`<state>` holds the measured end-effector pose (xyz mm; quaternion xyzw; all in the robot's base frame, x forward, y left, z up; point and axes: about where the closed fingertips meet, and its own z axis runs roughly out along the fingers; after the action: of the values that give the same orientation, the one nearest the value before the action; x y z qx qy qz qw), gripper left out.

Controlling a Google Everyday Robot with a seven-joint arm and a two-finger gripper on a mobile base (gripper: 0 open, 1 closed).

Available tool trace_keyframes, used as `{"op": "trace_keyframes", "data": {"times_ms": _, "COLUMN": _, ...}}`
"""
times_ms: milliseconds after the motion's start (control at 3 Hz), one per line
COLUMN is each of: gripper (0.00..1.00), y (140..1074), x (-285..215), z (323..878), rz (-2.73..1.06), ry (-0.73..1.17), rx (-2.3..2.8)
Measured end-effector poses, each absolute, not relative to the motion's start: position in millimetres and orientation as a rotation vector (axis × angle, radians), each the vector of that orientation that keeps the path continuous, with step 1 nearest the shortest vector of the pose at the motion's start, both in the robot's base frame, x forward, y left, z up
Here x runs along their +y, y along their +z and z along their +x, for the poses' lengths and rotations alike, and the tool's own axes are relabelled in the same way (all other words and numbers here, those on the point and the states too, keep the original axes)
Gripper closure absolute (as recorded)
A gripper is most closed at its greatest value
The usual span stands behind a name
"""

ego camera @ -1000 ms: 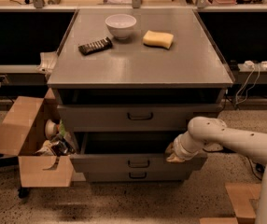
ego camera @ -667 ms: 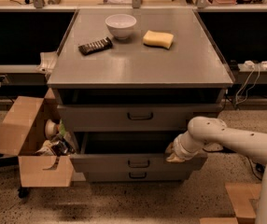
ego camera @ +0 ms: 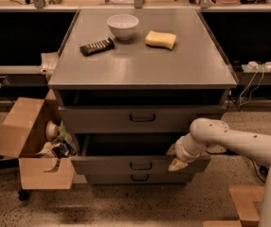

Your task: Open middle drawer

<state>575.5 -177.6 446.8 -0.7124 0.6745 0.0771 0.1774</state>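
Observation:
The grey cabinet (ego camera: pixel 140 65) has three drawers with small dark loop handles. The middle drawer (ego camera: pixel 126 165) is pulled out towards me, and its dark inside shows above its front. Its handle (ego camera: pixel 141 165) is centred on the front. The top drawer (ego camera: pixel 142 118) sits above it and also stands a little forward of the cabinet top. The bottom drawer (ego camera: pixel 140 178) sits just under the middle one. My gripper (ego camera: pixel 176 157) is at the end of the white arm (ego camera: pixel 230 141), which comes in from the right. It is at the right part of the middle drawer's front edge.
On the cabinet top are a white bowl (ego camera: pixel 122 25), a yellow sponge (ego camera: pixel 160 39) and a dark bar-shaped packet (ego camera: pixel 96 46). An open cardboard box (ego camera: pixel 29 141) with clutter stands against the cabinet's left side. A cardboard piece (ego camera: pixel 244 202) lies at the bottom right. Cables (ego camera: pixel 256 82) hang at the right.

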Motion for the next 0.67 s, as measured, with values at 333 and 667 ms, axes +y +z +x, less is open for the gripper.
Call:
{"op": "trace_keyframes", "data": {"times_ms": 333, "gripper": 0.00, "y": 446.8, "x": -177.6, "z": 575.4, "rz": -2.016, "ry": 0.218, "rx": 1.909}}
{"op": "trace_keyframes", "data": {"times_ms": 667, "gripper": 0.00, "y": 446.5, "x": -177.5, "z": 575.3, "rz": -2.016, "ry": 0.219, "rx": 1.909}}
